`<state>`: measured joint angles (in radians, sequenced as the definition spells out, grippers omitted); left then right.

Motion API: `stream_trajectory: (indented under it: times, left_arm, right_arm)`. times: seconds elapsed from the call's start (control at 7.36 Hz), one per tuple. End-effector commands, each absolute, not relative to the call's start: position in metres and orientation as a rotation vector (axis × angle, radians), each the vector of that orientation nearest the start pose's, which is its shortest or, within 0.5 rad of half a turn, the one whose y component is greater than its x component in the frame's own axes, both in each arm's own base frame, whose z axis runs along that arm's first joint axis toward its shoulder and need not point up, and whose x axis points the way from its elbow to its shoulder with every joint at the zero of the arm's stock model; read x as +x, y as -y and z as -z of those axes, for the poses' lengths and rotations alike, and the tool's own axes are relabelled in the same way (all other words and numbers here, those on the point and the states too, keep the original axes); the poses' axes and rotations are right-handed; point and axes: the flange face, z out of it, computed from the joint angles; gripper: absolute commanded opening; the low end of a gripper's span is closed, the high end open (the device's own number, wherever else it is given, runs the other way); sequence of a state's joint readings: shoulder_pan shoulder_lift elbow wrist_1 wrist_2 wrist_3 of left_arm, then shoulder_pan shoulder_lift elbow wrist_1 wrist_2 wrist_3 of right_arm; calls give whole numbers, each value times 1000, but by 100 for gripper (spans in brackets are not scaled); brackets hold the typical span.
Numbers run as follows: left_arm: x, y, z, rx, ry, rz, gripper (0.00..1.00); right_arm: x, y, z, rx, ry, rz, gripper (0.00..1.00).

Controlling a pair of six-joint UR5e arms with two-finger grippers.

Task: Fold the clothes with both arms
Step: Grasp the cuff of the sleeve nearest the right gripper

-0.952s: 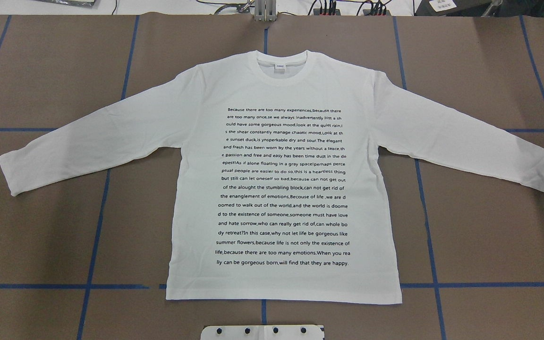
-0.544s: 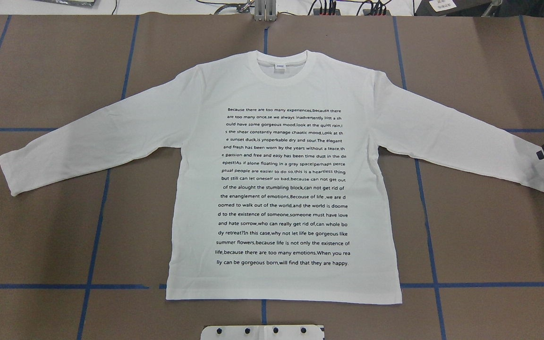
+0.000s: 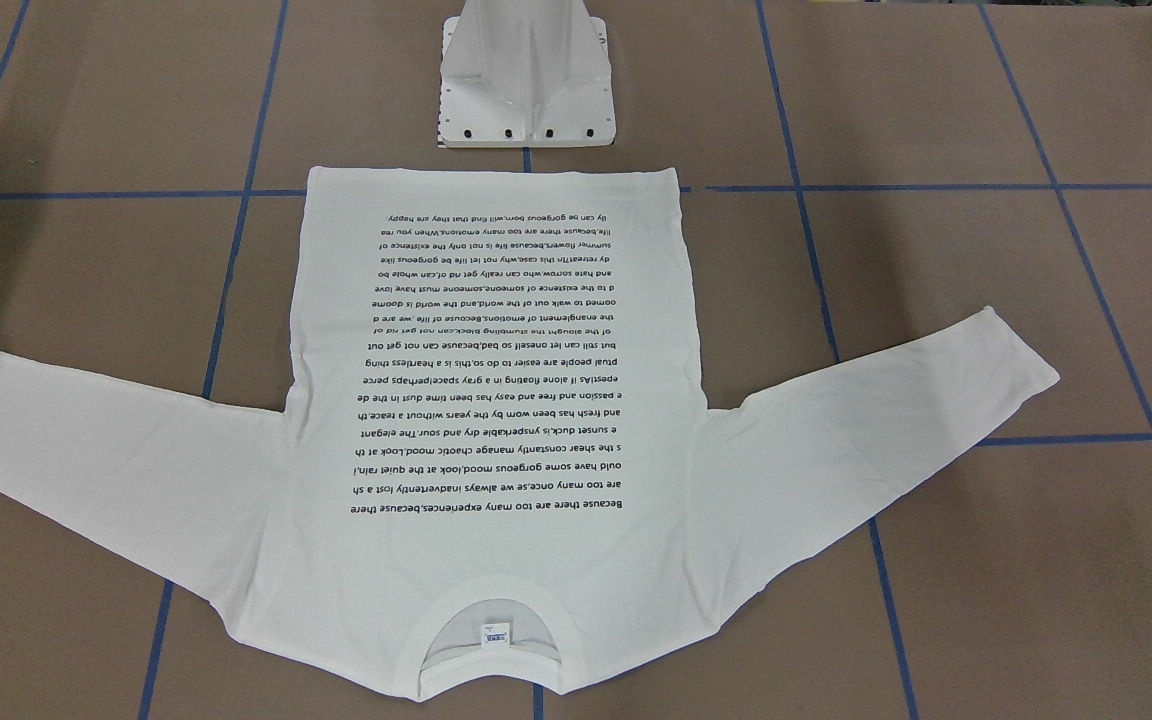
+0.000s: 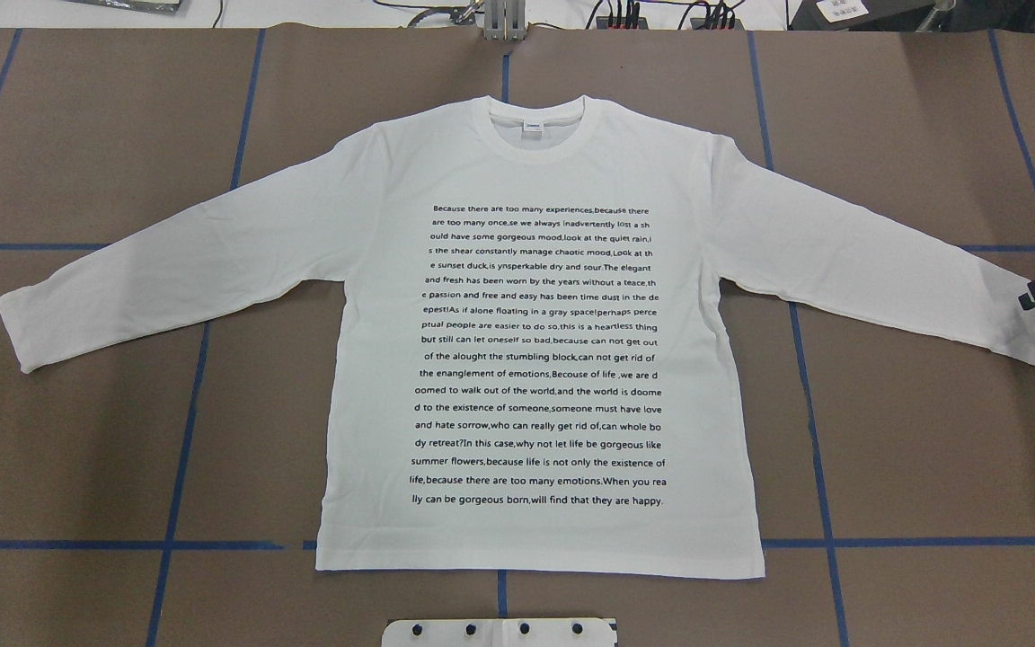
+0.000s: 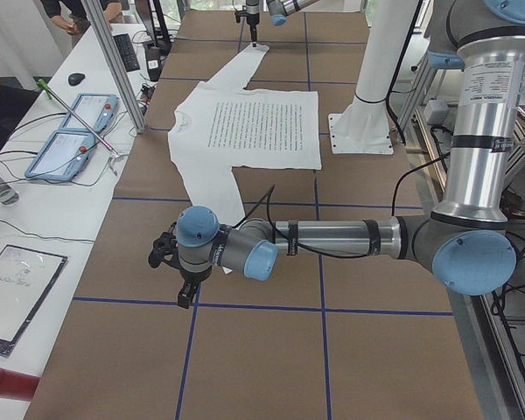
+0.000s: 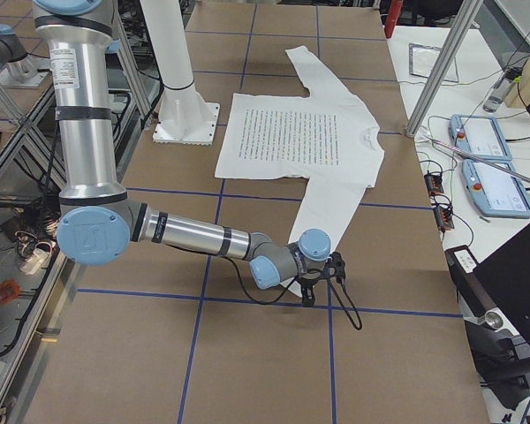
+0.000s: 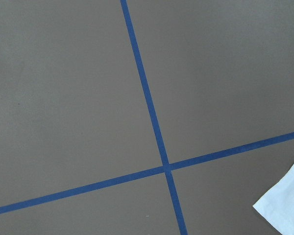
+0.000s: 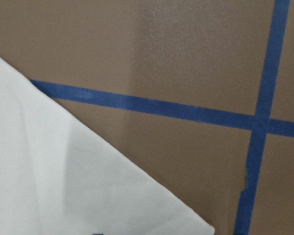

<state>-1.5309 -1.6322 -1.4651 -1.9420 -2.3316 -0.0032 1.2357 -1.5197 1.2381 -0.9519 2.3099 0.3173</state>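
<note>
White and long-sleeved, 1 large shirt with a block of black printed text (image 4: 535, 359) lies flat, print up, on the brown paper-covered surface (image 4: 931, 449), collar away from the robot, both sleeves spread wide. No fold shows, so the whole task seems to lie ahead: 2 sleeves in, then the body. The grey-and-silver right arm with light-blue joint caps (image 6: 194, 237) has its black jaws low over the right cuff (image 4: 1034, 332); the left arm (image 5: 332, 236) hangs just beside the left cuff (image 4: 19, 337). The right pair of jaws is spread; whether the left pair is spread, I cannot tell, but neither is pinching cloth yet.
</note>
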Motion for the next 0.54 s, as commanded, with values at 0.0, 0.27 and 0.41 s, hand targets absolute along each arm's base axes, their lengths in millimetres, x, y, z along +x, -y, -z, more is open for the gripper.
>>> stream_trajectory:
  times: [0.0,0.27,0.41]
  left_arm:
    - [-43,538,-640,296,-761,-160,100]
    - [-43,538,-640,296,-761,-160,100]
    - [-43,538,-640,295,-761,-159,100]
  right_arm:
    - [-107,509,-734,56,793,137,57]
    - [-113,508,-734,52,789,145,47]
    - [-115,512,-730,60,791,150,31]
